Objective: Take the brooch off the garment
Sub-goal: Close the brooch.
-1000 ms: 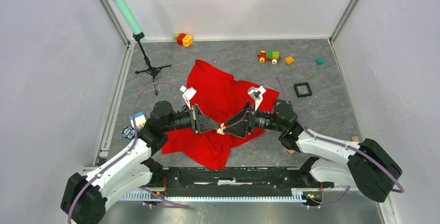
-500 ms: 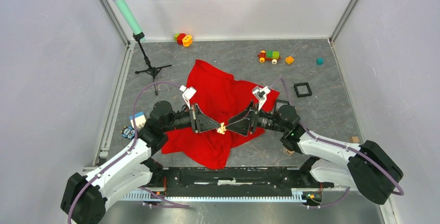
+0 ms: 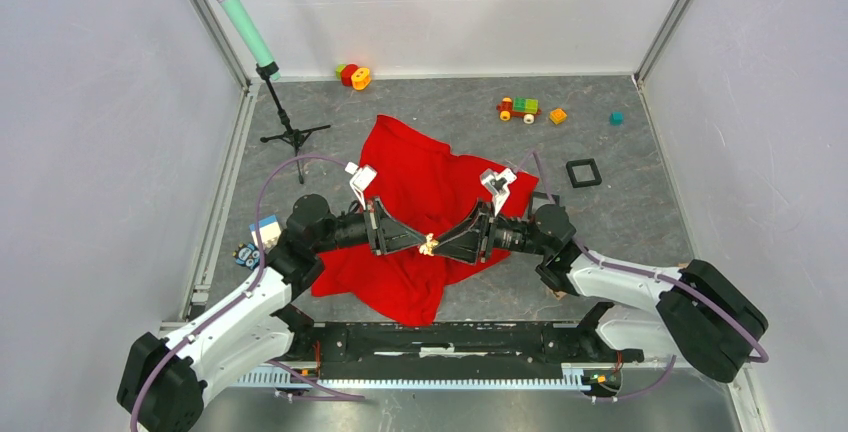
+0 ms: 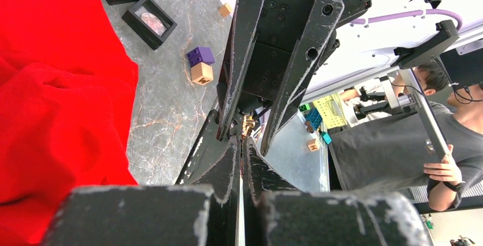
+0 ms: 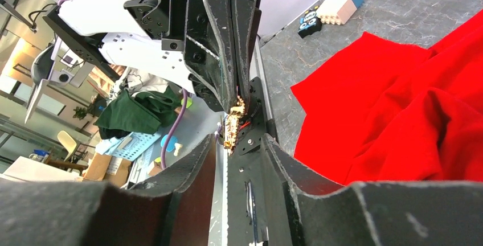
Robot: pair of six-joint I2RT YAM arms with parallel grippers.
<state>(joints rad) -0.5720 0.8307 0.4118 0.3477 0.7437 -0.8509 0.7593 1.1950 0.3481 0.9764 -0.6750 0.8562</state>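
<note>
L pincer (image 3: 422, 244) & R pincer (image 3: 440, 246) tip to tip over the red garment (image 3: 420, 187), brooch (image 3: 429, 245) between them.
L pincer is pinched tight on the small gold brooch, holding it up in the air above the near part of the garment, which lies crumpled on the grey bench (image 3: 620, 212). R pincer faces it head-on w/ fingers spread, one on each side of the brooch; can't tell if they touch it.

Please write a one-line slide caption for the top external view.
The left end effector and the right end effector meet at the brooch above the red garment.
</note>
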